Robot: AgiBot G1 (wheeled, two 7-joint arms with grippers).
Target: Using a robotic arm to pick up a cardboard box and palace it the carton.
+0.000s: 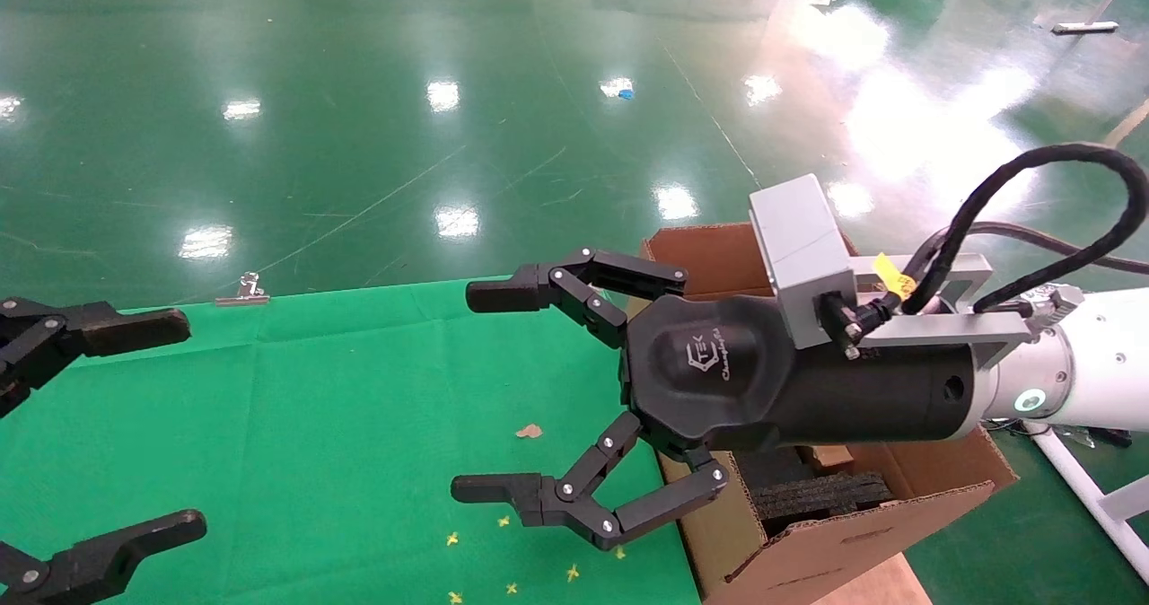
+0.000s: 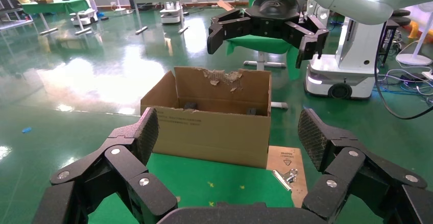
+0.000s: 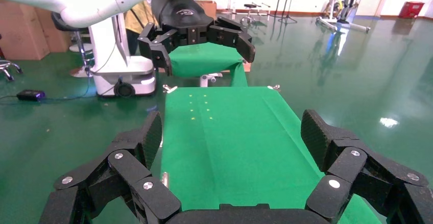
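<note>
Head view. The right end effector (image 1: 503,398), on the white robotic arm (image 1: 1091,381), hangs over the right edge of the green-covered worktop (image 1: 314,425) with its fingers spread wide and nothing between them. Directly behind and below it stands the carton (image 1: 898,506), against the worktop's right edge, its black foam inserts (image 1: 812,493) visible inside. The left end effector (image 1: 108,425) sits at the worktop's left edge, likewise spread and empty. No cardboard box appears on the cloth; only small yellow scraps (image 1: 512,556) and a brown fragment (image 1: 529,431) lie there.

Left wrist view. The left end effector's fingers (image 2: 135,142) frame the carton (image 2: 209,127), whose rear flap is torn and ragged. The right end effector (image 2: 265,30) hovers above it, wide apart. A metal clip (image 2: 286,175) lies near the worktop's edge. The carton's interior is mostly hidden by its near wall.

Right wrist view. The right end effector's fingers (image 3: 138,147) look along the bare green cloth (image 3: 230,137) toward the left end effector (image 3: 199,35) at the far end.

Progress. With both end effectors empty and the box nowhere in sight, either the box already rests in the carton, out of view, or it has not yet been presented; the pictures cannot settle which.
</note>
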